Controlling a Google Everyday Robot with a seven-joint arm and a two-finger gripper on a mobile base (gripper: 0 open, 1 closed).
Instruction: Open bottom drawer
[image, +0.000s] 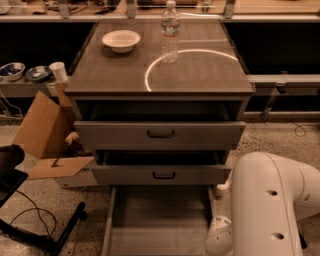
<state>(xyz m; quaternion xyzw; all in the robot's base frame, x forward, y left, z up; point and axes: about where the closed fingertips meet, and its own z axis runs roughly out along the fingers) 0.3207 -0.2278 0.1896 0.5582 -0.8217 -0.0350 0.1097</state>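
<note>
High near view facing cabinet (200, 75), hand unseen

readable text: none | water bottle (170, 33) label: illegible | end effector: out of frame

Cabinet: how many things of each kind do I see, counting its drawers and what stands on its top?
Drawers: 3 (top drawer, middle drawer, bottom drawer)
Bowl: 1
Water bottle: 1
Total: 5
The gripper is out of view; only the white arm shows at lower right, beside the bottom drawer.
</note>
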